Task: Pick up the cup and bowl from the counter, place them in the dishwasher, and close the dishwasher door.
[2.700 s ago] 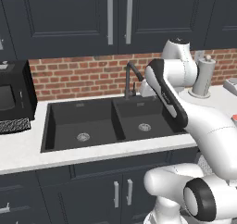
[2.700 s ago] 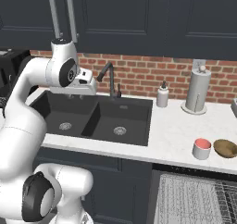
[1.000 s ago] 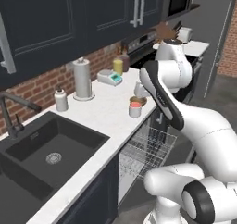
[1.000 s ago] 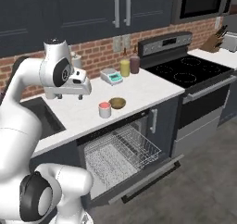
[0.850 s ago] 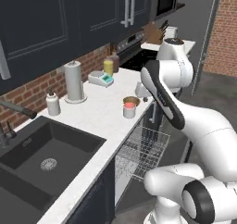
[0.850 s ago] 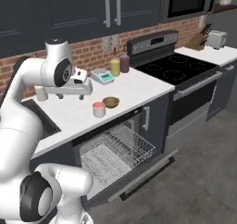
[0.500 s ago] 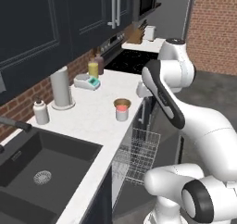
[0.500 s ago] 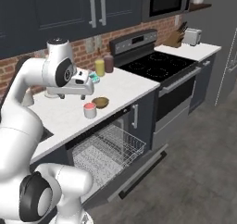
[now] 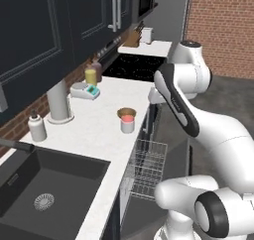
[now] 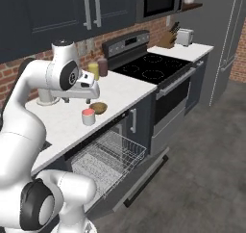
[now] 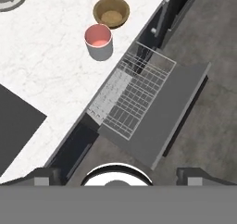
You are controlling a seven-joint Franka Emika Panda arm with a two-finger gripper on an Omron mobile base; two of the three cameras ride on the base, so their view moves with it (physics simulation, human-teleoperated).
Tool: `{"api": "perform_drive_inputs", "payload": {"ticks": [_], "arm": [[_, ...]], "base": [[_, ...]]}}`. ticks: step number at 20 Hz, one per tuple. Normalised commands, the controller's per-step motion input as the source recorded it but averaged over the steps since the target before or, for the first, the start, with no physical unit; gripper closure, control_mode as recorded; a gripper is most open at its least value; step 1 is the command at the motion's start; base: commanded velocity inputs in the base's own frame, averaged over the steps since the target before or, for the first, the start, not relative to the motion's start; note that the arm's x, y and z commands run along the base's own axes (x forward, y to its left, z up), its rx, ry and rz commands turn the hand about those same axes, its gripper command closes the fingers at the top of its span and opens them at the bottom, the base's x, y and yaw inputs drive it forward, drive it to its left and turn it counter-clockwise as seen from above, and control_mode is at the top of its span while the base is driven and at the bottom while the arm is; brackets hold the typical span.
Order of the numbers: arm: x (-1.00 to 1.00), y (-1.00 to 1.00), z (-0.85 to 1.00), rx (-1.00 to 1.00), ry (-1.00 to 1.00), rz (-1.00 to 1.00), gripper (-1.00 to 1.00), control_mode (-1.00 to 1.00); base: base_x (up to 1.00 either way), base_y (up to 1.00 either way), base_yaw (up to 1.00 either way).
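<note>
The white cup [image 9: 127, 124] with its pinkish inside stands upright near the front edge of the white counter [image 9: 94, 135], touching or almost touching the tan bowl [image 9: 127, 113] just behind it. In the hand view, the cup [image 11: 98, 41] and bowl [image 11: 111, 12] lie at the upper left. The dishwasher door [image 11: 169, 107] hangs open, with the white wire rack [image 11: 134, 93] pulled out over it. My gripper [image 10: 92, 93] hovers high above the counter edge, well short of the cup [image 10: 88, 116] and bowl [image 10: 98, 107]. It is open and empty, its tips wide apart [image 11: 118, 176].
A black sink [image 9: 44, 184] is set into the counter on the left, with a white pump bottle [image 9: 36, 127] and a grey canister [image 9: 58, 102] behind it. A yellow tumbler [image 9: 91, 76] and a black cooktop [image 10: 149, 66] lie beyond. The open door [image 10: 139, 179] juts into the floor space.
The whole picture has shifted: the base has turned to the right, from the sink toward the dishwasher and cooktop. The arm's pose and the open gripper look unchanged.
</note>
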Motion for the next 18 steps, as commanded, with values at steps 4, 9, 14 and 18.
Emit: {"api": "perform_drive_inputs", "payload": {"ticks": [4,9,14,18], "arm": [[0.0,0.0,0.0,0.0,0.0,0.0,-1.0,1.0],[0.0,0.0,0.0,0.0,0.0,0.0,-1.0,1.0],[-0.02,0.01,0.0,0.01,0.0,-0.02,-1.0,-1.0],[-0.03,0.0,0.0,0.03,0.0,-0.05,-1.0,-1.0]], "base": [[0.0,0.5,-0.13],[0.0,0.32,-0.08],[0.0,0.08,-0.04],[0.0,0.0,0.0]]}}
